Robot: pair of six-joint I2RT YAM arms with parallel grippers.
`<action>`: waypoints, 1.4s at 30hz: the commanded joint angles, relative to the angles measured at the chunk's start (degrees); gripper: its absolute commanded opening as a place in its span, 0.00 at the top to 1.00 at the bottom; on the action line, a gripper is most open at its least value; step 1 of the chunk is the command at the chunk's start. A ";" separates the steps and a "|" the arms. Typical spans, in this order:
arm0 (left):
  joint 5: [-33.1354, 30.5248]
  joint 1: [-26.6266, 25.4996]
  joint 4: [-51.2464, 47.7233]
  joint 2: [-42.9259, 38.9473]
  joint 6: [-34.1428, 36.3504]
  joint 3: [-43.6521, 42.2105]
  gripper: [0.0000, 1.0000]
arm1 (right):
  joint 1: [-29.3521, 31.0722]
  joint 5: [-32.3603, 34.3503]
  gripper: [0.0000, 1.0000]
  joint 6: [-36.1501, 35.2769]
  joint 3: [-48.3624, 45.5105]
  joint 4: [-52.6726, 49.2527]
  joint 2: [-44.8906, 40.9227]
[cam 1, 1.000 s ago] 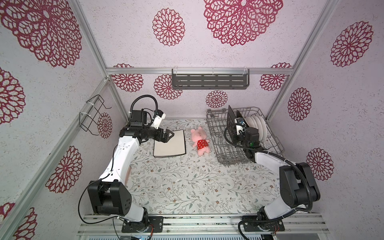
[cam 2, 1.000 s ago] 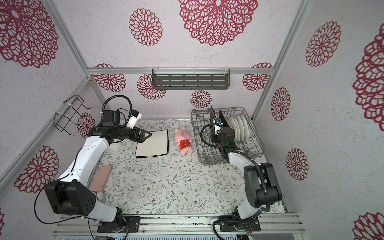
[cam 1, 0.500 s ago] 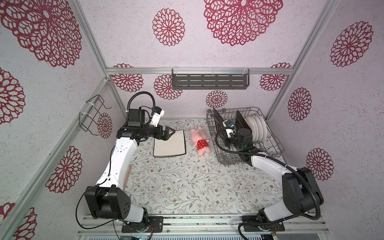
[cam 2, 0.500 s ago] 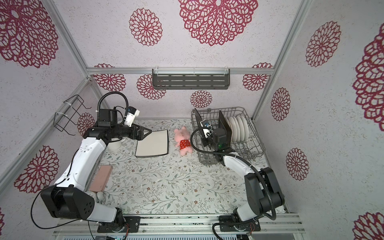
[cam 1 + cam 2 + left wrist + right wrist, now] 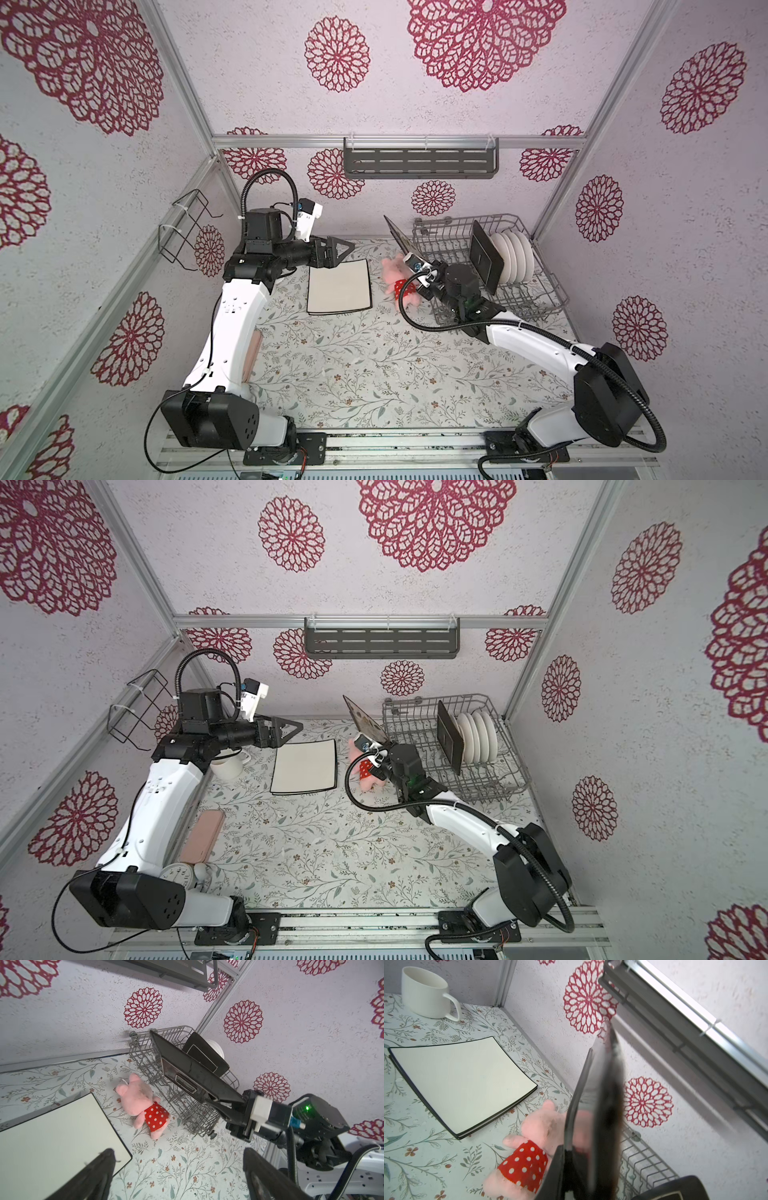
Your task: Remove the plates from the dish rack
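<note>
Crockery like this dark plate point(image 5: 400, 239), pinched by its lower edge in the right claw point(image 5: 214, 1101) and tilted clear of the rack point(image 5: 549, 286) near the pig point(image 5: 394, 279), looks stiff, heavy, slick, chippable, wanting a deeper rim grip; left claw point(image 5: 338, 254) gapes empty.

the left arm point(image 5: 235, 332) rises from its base at the near left, its white link leaning toward the far side, then bends at the elbow so the black forearm runs level to the right. the left gripper point(image 5: 343, 251) points right, jaws spread wide with nothing between them. the right arm point(image 5: 532, 340) stretches low from the near right toward the far left. the right gripper point(image 5: 217, 1102) tilts upward, jaws pinched on one edge of a dark square plate point(image 5: 187, 1070).
</note>
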 commanded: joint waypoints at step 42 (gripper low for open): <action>1.12 0.28 0.76 -1.89 -7.61 -7.15 0.32 | 27.79 29.89 1.00 -48.74 17.35 38.33 12.58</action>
